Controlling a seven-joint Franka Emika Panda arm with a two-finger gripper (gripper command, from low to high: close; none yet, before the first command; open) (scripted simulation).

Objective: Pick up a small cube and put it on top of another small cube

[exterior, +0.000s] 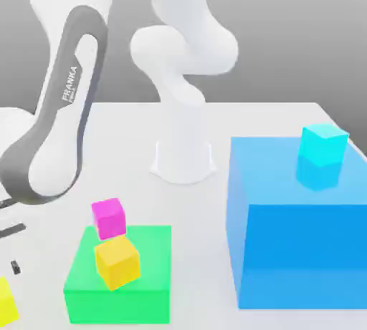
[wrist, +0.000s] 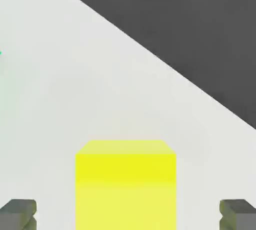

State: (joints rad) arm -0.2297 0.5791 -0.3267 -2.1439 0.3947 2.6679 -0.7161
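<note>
**A:** Exterior view first. The arm is bent low toward that view's left, and down in the bottom-left corner there's a bright yellow cube (exterior: 6,301) sitting on the tabletop (exterior: 265,117), with a couple of dark bits just above it that I take to be the fingers. Elsewhere: a green block (exterior: 143,278) with a magenta cube (exterior: 108,217) and an orange-yellow cube (exterior: 117,261) on it, touching each other at the corner. On the right a big blue block (exterior: 301,250) carries a cyan cube (exterior: 323,146).

**B:** So anything stacked for real yet?

**A:** Hard to call. Magenta looks perched partly on the orange-yellow one, but I can't tell if it's resting on it or just behind it. The arm isn't carrying anything, so I'd say the pick hasn't happened.

**B:** And the hand view?

**A:** There the bright yellow cube (wrist: 125,184) is at the bottom middle, cut off by the lower edge, flat on the pale tabletop (wrist: 100,74), with one finger (wrist: 20,214) on each side and clear gaps between them and the cube. So the hand (wrist: 128,215) is spread wide, gripping nothing, straddling the cube.

**B:** What's left then?

**A:** Pretty much everything, I reckon: close on it, lift, carry it to another small cube, set it on top.
</note>
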